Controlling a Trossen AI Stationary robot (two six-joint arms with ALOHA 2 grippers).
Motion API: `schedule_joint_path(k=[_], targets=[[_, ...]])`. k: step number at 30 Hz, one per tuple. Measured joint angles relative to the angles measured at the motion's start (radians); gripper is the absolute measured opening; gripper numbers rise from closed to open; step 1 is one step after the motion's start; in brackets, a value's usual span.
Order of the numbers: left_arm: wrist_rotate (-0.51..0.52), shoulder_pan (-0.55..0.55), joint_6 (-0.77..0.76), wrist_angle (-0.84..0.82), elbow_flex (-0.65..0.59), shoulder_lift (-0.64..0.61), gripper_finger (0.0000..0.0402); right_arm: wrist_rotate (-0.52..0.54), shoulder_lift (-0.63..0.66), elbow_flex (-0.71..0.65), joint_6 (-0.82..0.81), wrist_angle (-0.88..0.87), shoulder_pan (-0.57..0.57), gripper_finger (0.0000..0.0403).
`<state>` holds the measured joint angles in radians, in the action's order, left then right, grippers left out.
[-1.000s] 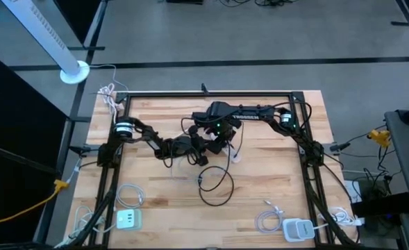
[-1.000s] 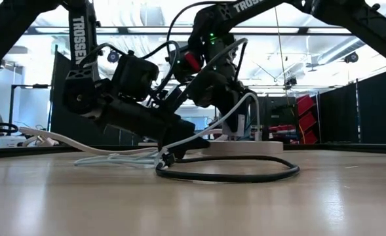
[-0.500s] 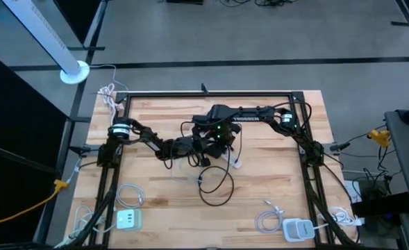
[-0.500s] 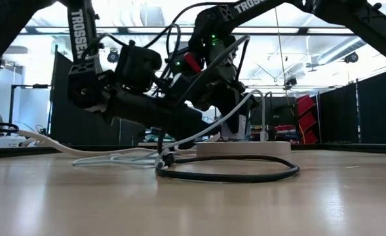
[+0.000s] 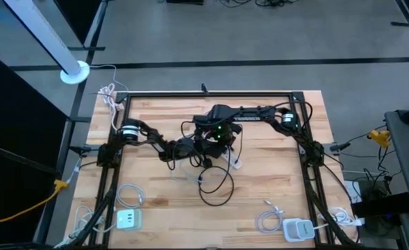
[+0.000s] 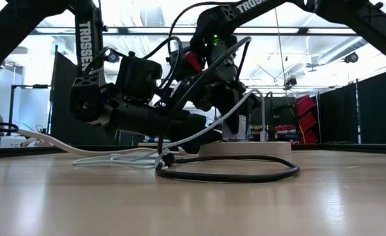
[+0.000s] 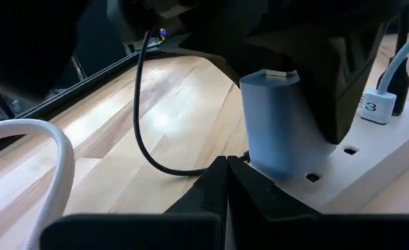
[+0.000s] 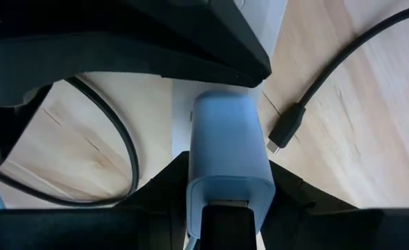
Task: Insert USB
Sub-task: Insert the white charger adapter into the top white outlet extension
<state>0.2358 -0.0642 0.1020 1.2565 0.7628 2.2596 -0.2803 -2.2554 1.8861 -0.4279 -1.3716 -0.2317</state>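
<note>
Right pincer clenched on the charger, a pale blue block gripped by its two sides and seated on the power strip. Left pincer fully closed, empty, fingertips pressed together just beside the foot of the charger and the edge of the strip. Both pincers meeting near mid-desk, left pincer low and level, right pincer coming down from above. USB plug, dark, on the end of a black cable, lying free on the wood just beside the right pincer, not touching the charger. Black cable looping on the desk below and in front of both pincers. White plug sitting in the strip, beyond the charger from the left pincer.
</note>
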Motion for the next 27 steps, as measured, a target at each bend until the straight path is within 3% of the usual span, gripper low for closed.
schedule_joint_path(k=[6,15,27], targets=[[-0.003,0.0,-0.007,0.026,-0.003,0.003,0.0,0.017,0.001,-0.038,-0.051,0.042,0.004,0.0114],[0.017,0.0,0.021,0.044,-0.02,0.004,0.0,0.138,0.002,-0.058,-0.078,0.108,0.036,0.0114],[0.046,-0.003,-0.006,0.138,-0.112,-0.011,0.0,0.186,0.061,-0.021,0.012,0.135,0.051,0.0114]])
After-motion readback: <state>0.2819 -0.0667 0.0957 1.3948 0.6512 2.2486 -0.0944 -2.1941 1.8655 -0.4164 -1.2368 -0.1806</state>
